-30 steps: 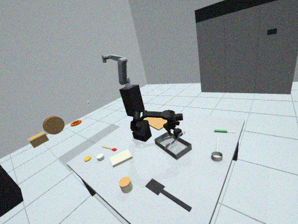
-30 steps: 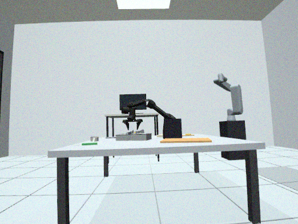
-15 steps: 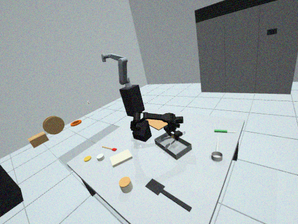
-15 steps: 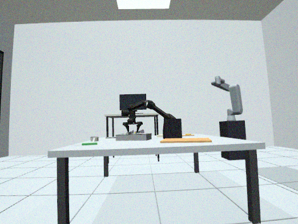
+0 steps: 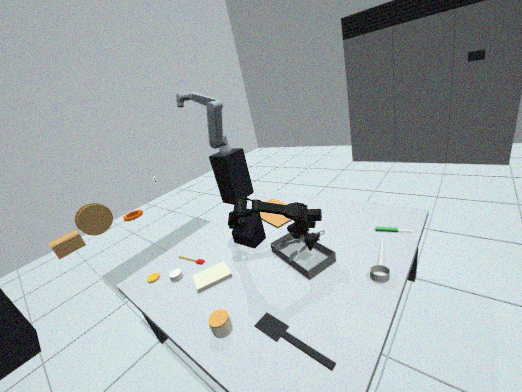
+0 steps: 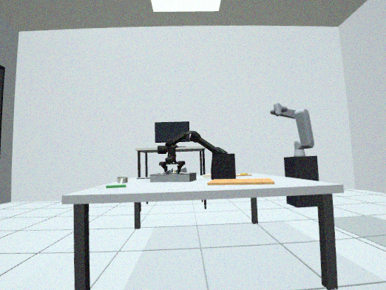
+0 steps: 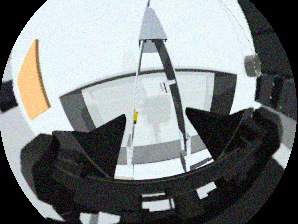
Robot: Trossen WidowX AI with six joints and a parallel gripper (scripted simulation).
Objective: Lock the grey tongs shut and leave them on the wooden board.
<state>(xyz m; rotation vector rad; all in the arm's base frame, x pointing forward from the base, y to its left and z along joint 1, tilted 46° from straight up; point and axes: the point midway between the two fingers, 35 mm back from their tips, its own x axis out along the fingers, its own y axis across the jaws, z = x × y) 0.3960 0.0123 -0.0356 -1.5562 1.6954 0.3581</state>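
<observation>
The grey tongs lie spread open across the roasting tin. In the wrist view their hinge end reaches past the tin's far wall and both arms run back toward me, with a small yellow mark by the left arm. My gripper is open, pointing down low over the tin. In the wrist view one finger is just outside each tong arm; contact cannot be told. The wooden board lies beside the arm's base with nothing on it.
A round metal cup with a long handle and a green-handled tool lie beyond the tin. A black spatula, a cork-topped jar and a cream block are elsewhere on the table.
</observation>
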